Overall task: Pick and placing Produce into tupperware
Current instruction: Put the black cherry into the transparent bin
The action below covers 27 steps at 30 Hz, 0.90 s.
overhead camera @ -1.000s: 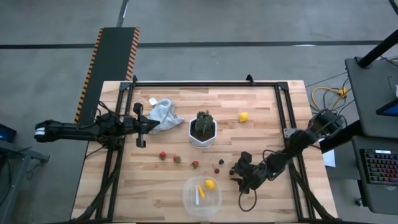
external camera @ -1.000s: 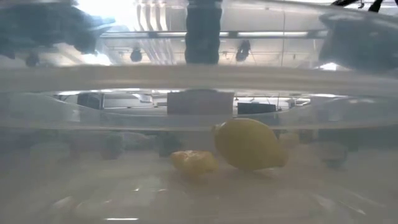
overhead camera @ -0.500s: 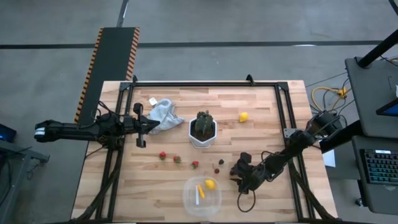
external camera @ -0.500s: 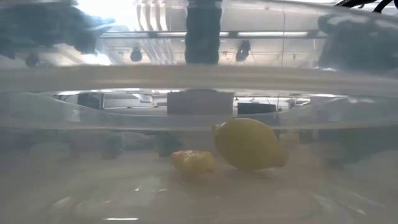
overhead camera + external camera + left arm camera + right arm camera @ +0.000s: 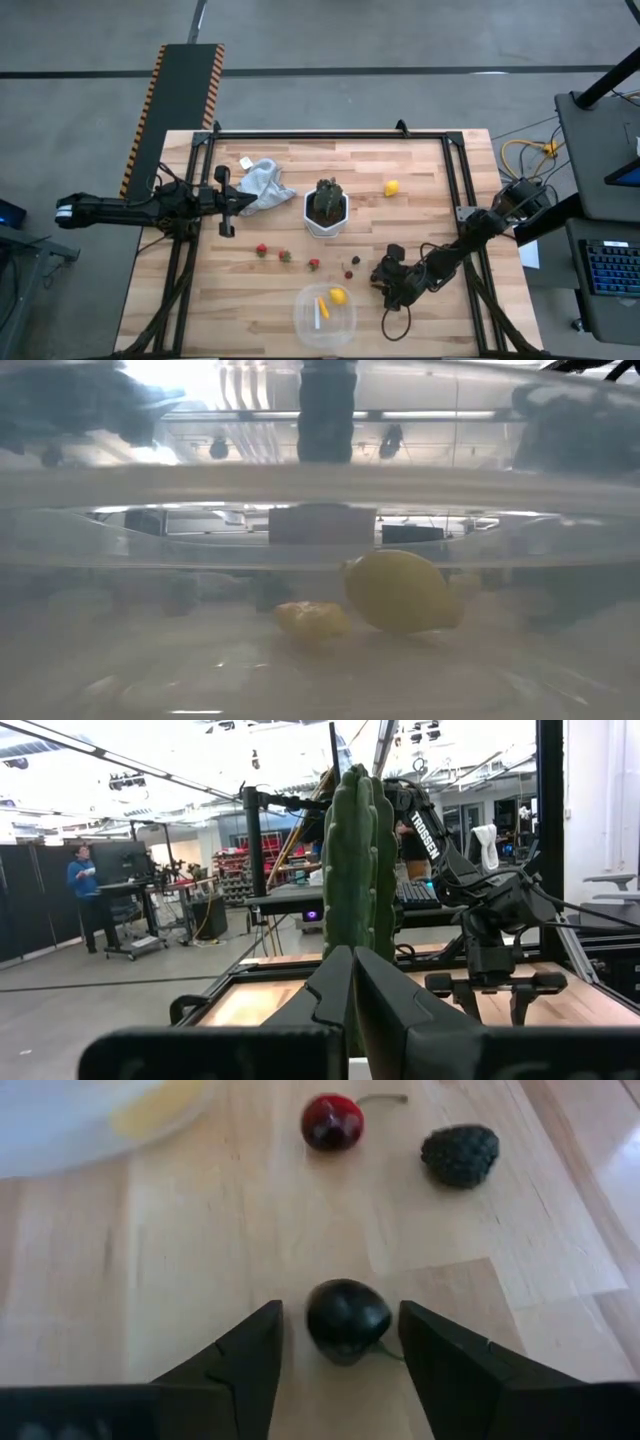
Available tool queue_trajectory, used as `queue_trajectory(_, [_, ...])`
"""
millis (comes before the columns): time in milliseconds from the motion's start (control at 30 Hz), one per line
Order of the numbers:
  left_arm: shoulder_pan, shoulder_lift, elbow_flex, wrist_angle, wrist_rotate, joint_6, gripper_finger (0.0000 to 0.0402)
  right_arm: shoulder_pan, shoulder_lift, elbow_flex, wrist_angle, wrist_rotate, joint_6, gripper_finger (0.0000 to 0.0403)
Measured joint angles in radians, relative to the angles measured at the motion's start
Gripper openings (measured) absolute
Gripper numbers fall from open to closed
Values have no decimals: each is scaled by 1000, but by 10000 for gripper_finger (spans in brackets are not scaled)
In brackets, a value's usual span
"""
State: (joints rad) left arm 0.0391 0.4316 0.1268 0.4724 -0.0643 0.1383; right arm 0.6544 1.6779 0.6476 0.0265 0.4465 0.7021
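The clear round tupperware (image 5: 324, 316) stands near the table's near edge and holds a yellow lemon (image 5: 338, 296) and a thin yellow piece (image 5: 322, 307). The low view looks through its wall at the lemon (image 5: 400, 592) and the yellow piece (image 5: 312, 620). My right gripper (image 5: 340, 1345) is open and low over the table, just right of the tub. Its fingers stand on either side of a dark round berry (image 5: 347, 1320) without touching it. Beyond it lie a red cherry (image 5: 333, 1123) and a blackberry (image 5: 459, 1155). Three strawberries (image 5: 285, 256) and another lemon (image 5: 391, 187) lie on the wood. My left gripper (image 5: 228, 200) waits shut at the table's left edge.
The white hexagonal pot with the spiky green plant (image 5: 326, 208) stands mid-table, and a crumpled grey cloth (image 5: 262, 180) lies left of it. A black frame (image 5: 330, 134) runs along the table's edges. People and equipment show in the room beyond.
My right gripper has edged a little toward the table's left, closer to the dark berries.
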Motion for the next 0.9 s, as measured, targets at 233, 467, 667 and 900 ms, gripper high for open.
queue_trajectory(233, [0, 2, 0, 10, 0, 0, 0, -1, -1, 0, -15, 3, 0, 141])
queue_trajectory(467, [0, 9, -1, 20, 0, 0, 0, -1, -2, 0, -18, 6, 0, 97])
queue_trajectory(667, [0, 13, -1, 22, 0, 0, 0, 0, -2, 0, -18, 6, 5, 98])
queue_trajectory(900, [0, 13, 1, 22, 0, 0, 0, 0, -16, 33, -21, 18, -9, 96])
